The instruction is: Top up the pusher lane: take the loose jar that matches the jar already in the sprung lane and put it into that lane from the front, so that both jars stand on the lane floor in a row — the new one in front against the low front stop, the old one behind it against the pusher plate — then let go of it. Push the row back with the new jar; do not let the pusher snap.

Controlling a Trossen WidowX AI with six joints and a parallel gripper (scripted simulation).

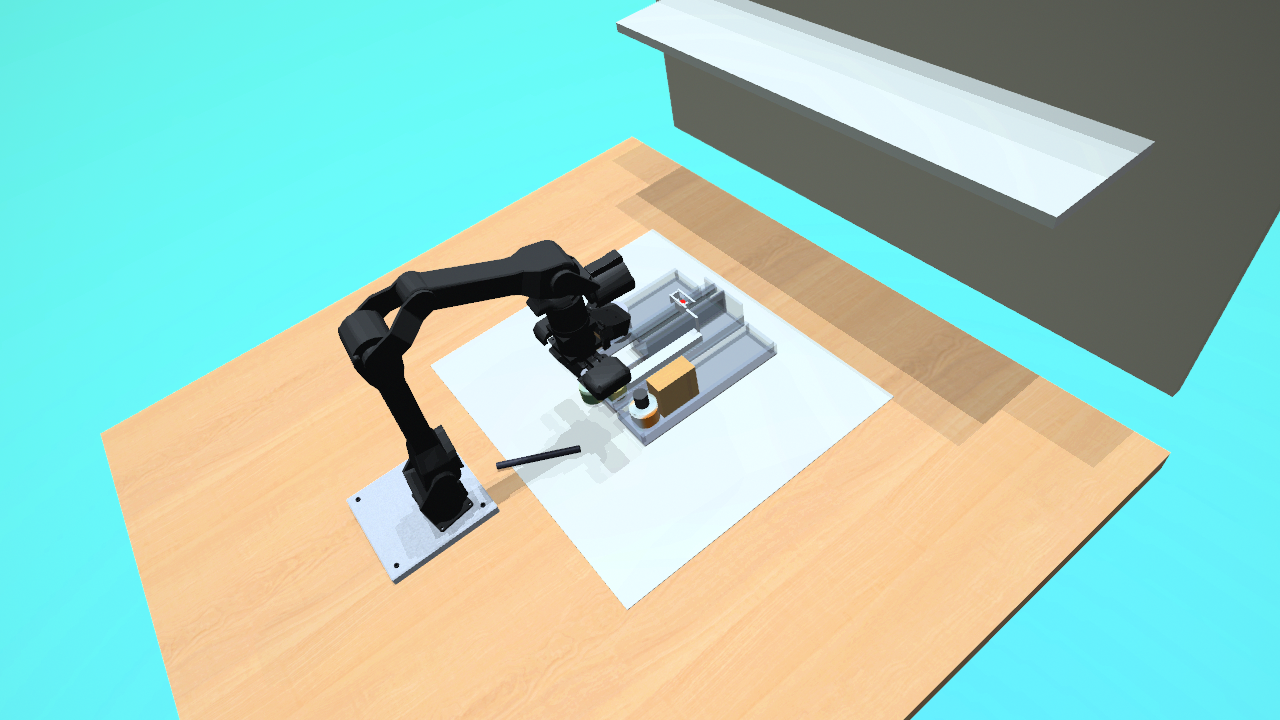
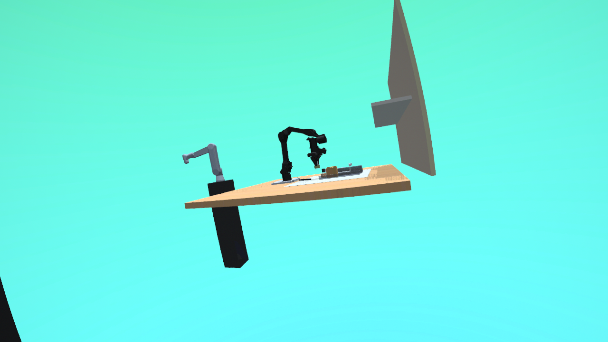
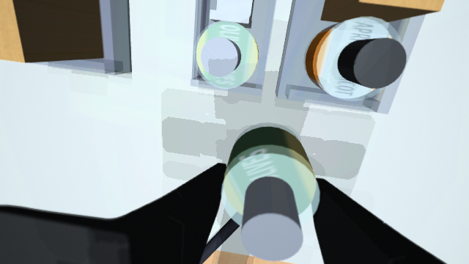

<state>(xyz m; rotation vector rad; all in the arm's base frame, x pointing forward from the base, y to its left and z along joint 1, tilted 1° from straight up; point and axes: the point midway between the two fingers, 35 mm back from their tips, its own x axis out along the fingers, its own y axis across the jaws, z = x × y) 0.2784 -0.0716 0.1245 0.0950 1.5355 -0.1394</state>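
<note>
My gripper [image 1: 590, 385] [image 2: 317, 165] [image 3: 268, 179] is shut on a green olives jar [image 2: 317, 166] [image 3: 269, 165] with a tall grey knob. It holds the jar upright, lifted clear of the mat, in front of the lanes. In the wrist view the jar is a little right of the sprung lane's line. The matching olives jar [image 3: 250, 55] stands in the sprung lane, close behind its low front stop [image 3: 253, 90]. An apricot jar [image 1: 642, 411] [image 3: 330, 84] with a black knob stands at the front of the right lane. The pusher plate cannot be made out clearly.
A wooden block [image 1: 671, 385] [image 3: 403, 7] stands behind the apricot jar. Another block [image 3: 55, 29] is at the wrist view's upper left. A black rod [image 1: 537, 457] [image 3: 223, 235] lies near the arm's base. A high shelf [image 1: 877, 116] hangs beyond the table.
</note>
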